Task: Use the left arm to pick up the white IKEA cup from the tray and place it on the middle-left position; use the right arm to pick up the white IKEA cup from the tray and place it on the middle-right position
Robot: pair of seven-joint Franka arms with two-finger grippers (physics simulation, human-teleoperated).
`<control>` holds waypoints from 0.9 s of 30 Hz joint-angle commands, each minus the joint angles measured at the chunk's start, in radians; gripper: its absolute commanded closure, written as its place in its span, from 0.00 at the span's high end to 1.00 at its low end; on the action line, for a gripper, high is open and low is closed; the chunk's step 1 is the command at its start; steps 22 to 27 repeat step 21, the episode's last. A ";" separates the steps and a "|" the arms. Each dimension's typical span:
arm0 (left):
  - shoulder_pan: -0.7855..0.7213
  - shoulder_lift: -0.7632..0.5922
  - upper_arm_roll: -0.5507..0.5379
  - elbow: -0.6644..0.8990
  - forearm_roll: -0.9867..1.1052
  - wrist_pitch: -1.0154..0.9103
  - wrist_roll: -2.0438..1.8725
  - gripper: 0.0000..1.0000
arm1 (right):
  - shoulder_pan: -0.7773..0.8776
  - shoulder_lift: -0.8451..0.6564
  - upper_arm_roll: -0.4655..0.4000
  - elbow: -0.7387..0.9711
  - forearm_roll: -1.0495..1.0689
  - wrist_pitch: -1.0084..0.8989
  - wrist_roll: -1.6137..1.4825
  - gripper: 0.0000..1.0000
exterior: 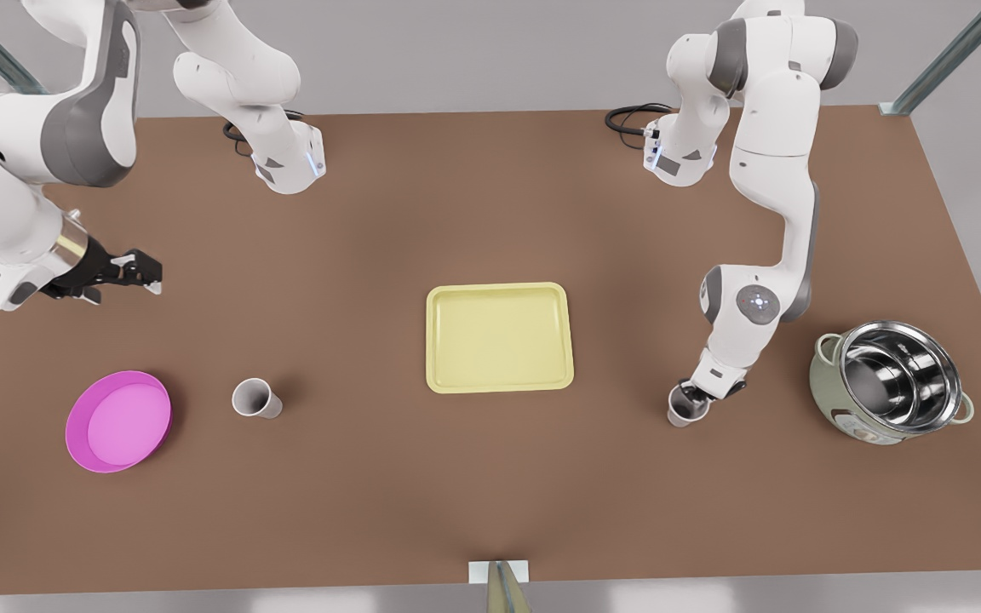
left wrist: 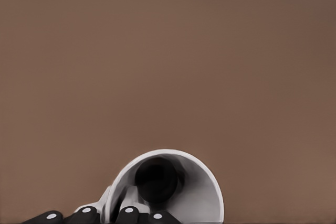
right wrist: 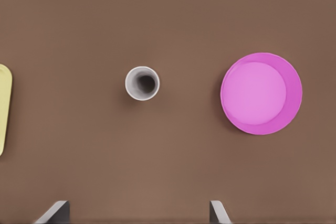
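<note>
The tray [exterior: 499, 337] at mid-surface holds nothing; both white cups stand on bare brown surface. The left hand [exterior: 693, 398] is clamped on the rim of one cup [exterior: 683, 407], one finger inside, between the tray and a steel pot [exterior: 892, 380]; releasing and lifting clear looks like the next move. The other cup [exterior: 254, 398] stands free beside a pink dish [exterior: 118, 420]. The right hand [exterior: 134, 271], released, hangs well apart near the surface's edge, waiting.
</note>
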 commanded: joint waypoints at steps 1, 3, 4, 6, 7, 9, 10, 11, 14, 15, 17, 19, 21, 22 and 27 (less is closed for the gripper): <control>0.000 -0.001 0.000 0.000 -0.001 -0.009 0.089 0.94 | 0.001 0.014 -0.004 0.019 0.001 0.004 0.001 1.00; 0.000 -0.002 0.000 0.002 -0.001 -0.011 0.089 1.00 | -0.001 0.014 -0.002 0.022 -0.001 0.004 0.001 1.00; 0.000 -0.002 0.000 0.003 0.000 -0.011 0.092 1.00 | 0.001 0.014 -0.004 0.022 -0.002 0.004 0.001 1.00; -0.005 -0.077 0.003 0.017 0.006 -0.187 0.138 1.00 | 0.001 0.012 -0.001 0.032 -0.002 0.002 0.001 1.00; -0.011 -0.119 0.003 0.017 0.006 -0.270 0.137 1.00 | 0.001 0.012 -0.002 0.032 -0.002 -0.001 0.002 1.00; -0.017 -0.203 0.002 0.071 0.011 -0.463 0.132 1.00 | 0.002 0.009 0.003 0.059 -0.002 -0.010 0.002 1.00; -0.026 -0.211 0.002 0.158 0.011 -0.601 0.125 1.00 | 0.001 0.011 -0.007 0.059 0.003 -0.010 0.005 1.00; -0.026 -0.214 0.002 0.290 0.009 -0.805 0.123 1.00 | 0.001 0.009 -0.005 0.059 0.003 -0.013 0.007 1.00; -0.023 -0.214 0.012 0.522 -0.020 -1.109 0.123 1.00 | 0.001 0.006 -0.005 0.060 -0.007 -0.013 0.010 1.00; -0.023 -0.232 0.012 0.539 -0.018 -1.170 0.125 1.00 | 0.001 0.008 -0.019 0.066 -0.014 -0.010 0.010 1.00; -0.023 -0.301 0.011 0.513 -0.008 -1.247 0.128 1.00 | 0.001 0.006 -0.017 0.066 -0.014 -0.013 0.010 1.00; -0.023 -0.301 0.011 0.513 -0.009 -1.247 0.125 1.00 | 0.001 0.006 -0.013 0.077 -0.013 -0.012 0.010 1.00; -0.022 -0.300 0.011 0.513 -0.009 -1.247 0.125 1.00 | 0.001 0.006 -0.016 0.080 -0.014 -0.012 0.010 1.00; -0.022 -0.300 0.011 0.513 -0.009 -1.247 0.125 1.00 | 0.001 0.006 -0.016 0.080 -0.014 -0.012 0.010 1.00; -0.022 -0.300 0.011 0.513 -0.009 -1.247 0.125 1.00 | 0.001 0.006 -0.016 0.080 -0.014 -0.012 0.010 1.00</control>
